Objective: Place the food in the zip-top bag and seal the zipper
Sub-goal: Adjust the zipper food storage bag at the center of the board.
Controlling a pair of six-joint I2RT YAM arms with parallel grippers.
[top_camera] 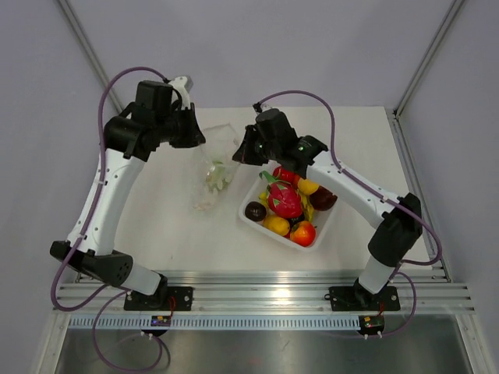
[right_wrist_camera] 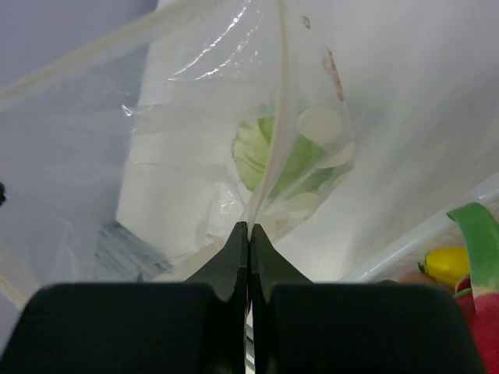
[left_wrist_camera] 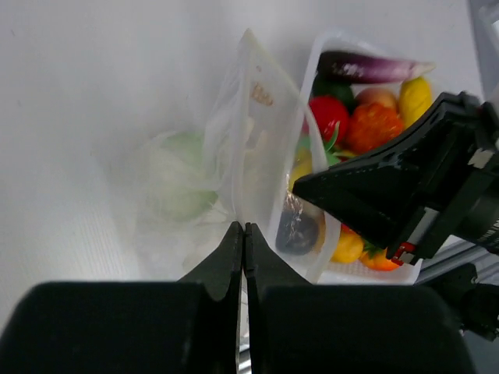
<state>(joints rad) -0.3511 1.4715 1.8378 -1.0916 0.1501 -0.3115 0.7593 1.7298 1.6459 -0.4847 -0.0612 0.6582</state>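
Black fingers clamp the bag from both sides

Your left gripper (left_wrist_camera: 243, 227) sits at the bottom of its wrist view, jaws pressed flat together with a fold of the zip-top bag (left_wrist_camera: 261, 148) caught at the tips. It is the same on the other side. Your right gripper (right_wrist_camera: 248, 226) is clenched fully, and the zipper (right_wrist_camera: 274, 132) runs straight up out of its tips as a pale strip.

From the top view the bag hangs stretched between the two grippers, left one on its left edge, right one on its right edge. Its lower end reaches toward the table (top_camera: 156, 218); you cannot tell if it touches.

The bag is clear and crinkly with glare on the film and a couple of brownish marks near the top edge. Inside it sits green food (right_wrist_camera: 261, 152), a pale leafy piece with whitish round slices beside it.

The other pieces lie in the white tray (top_camera: 253, 224), just right of the bag and below your right gripper: the pink dragon fruit (top_camera: 284, 200) in the middle, with red, yellow, orange and dark purple pieces around it. Your left wrist view also shows a purple eggplant (left_wrist_camera: 366, 66) at the tray's far end.
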